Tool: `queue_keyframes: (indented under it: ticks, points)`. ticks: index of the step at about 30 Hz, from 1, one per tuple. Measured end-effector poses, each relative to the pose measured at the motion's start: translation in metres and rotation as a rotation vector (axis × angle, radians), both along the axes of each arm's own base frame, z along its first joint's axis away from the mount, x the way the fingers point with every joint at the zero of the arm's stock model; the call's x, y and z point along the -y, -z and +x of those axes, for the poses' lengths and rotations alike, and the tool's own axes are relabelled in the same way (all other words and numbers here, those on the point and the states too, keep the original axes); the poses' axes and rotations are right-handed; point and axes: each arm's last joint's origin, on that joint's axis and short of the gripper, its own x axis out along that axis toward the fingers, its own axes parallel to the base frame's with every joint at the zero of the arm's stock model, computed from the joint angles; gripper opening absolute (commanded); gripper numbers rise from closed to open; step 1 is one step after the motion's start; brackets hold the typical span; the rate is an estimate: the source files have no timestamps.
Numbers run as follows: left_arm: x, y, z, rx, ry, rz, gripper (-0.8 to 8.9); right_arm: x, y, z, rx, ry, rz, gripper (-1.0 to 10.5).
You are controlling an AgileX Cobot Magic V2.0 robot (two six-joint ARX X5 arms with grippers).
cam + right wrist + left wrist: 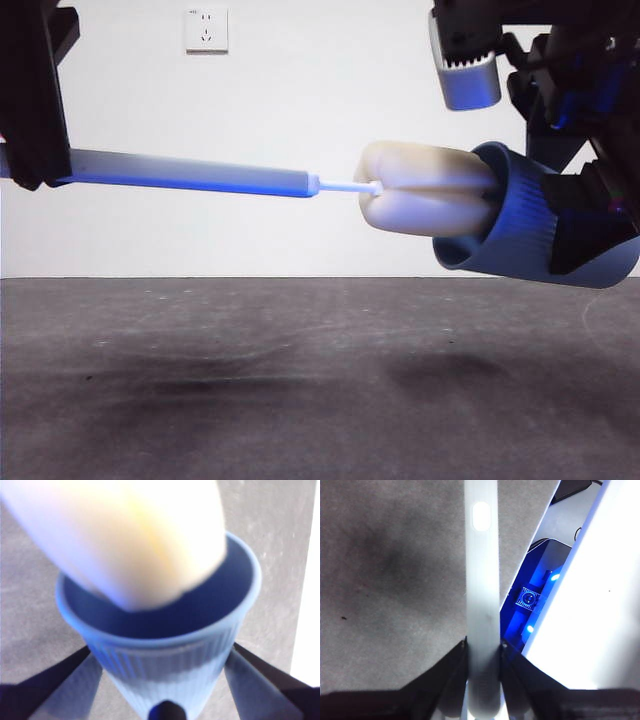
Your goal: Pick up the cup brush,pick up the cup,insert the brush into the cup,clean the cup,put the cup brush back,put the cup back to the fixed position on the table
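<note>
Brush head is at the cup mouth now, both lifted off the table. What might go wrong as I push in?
1. The left pincer holds the cup brush at the handle's far end, so the sponge may wobble or snag the cup rim.
2. The right pincer grips the ribbed, tapered cup low down; pushing could slide it loose above the table.

Sponge end of the cup brush (425,200) at the cup (510,225) mouth, sponge blurred in right wrist view, cup base behind right claw (590,225)

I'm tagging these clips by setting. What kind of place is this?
Probably an indoor lab or test bench: a bare dark grey table, a plain white wall with a power socket, and nothing homelike around.
</note>
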Motion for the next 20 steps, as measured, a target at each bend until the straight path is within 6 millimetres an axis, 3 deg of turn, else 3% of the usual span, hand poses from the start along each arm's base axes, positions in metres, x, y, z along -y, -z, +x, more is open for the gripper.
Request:
queue_keyframes:
  ticks: [20]
  points:
    - [0.03, 0.016, 0.006, -0.007, 0.014, -0.014, -0.09, -0.045, 0.02, -0.026, -0.012, -0.223, -0.051, -0.1]
